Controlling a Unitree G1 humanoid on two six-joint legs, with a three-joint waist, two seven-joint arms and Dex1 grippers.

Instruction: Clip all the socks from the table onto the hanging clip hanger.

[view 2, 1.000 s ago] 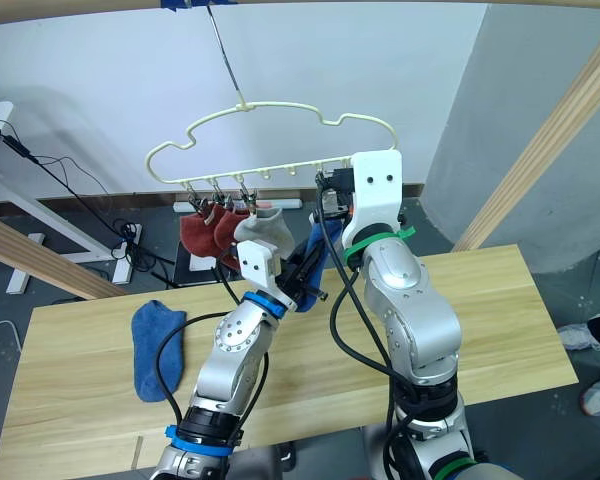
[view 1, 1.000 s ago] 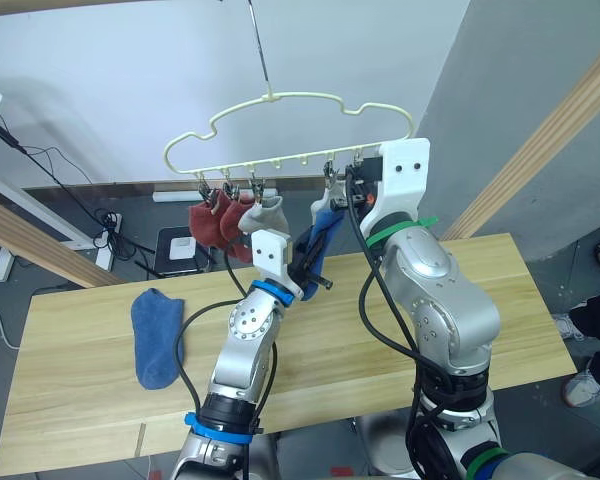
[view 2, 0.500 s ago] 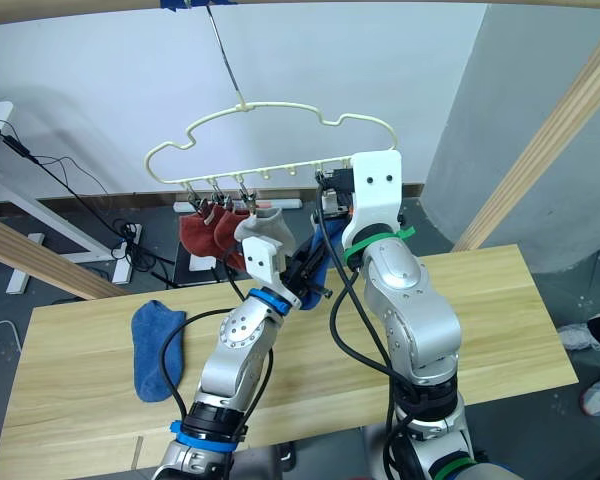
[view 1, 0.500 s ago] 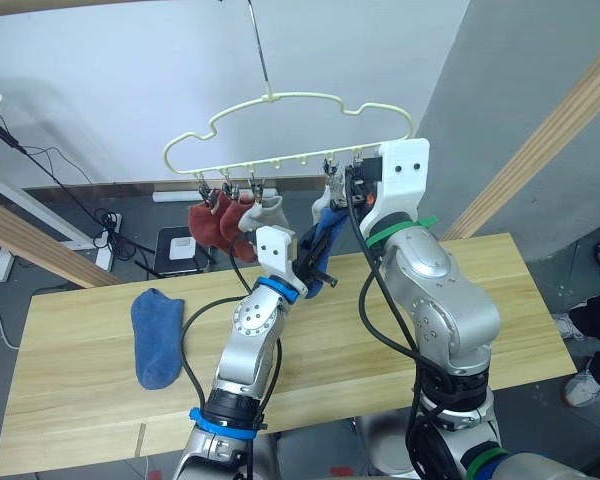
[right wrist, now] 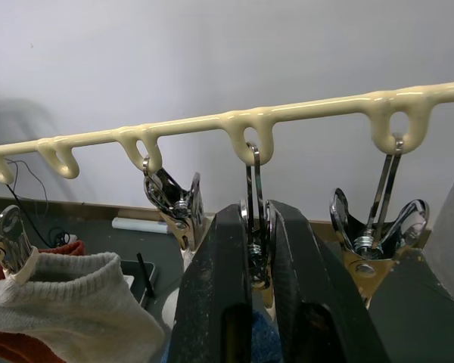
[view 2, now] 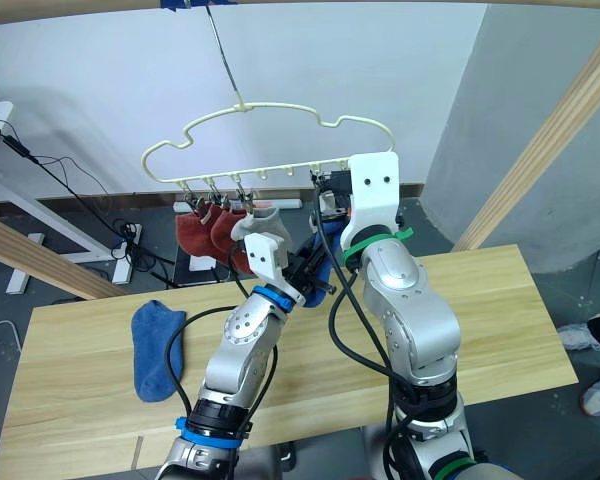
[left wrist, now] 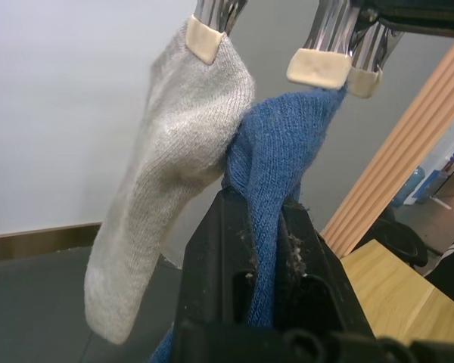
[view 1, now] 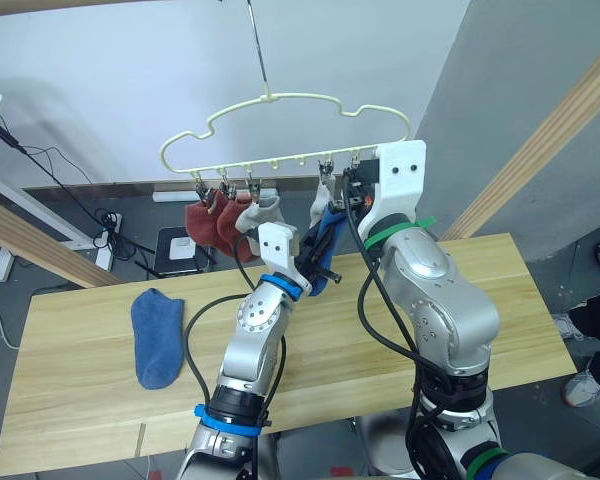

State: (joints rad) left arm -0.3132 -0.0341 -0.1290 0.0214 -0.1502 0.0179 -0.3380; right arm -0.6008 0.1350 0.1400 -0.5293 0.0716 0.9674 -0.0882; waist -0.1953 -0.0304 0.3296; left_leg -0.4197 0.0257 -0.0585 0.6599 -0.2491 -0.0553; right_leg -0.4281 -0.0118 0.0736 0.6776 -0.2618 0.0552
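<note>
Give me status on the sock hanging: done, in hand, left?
Done: two red socks and two grey socks hang on the clip hanger. In hand: the left gripper holds a blue sock up at a clip that the right gripper squeezes. Left: one blue sock on the table.
</note>
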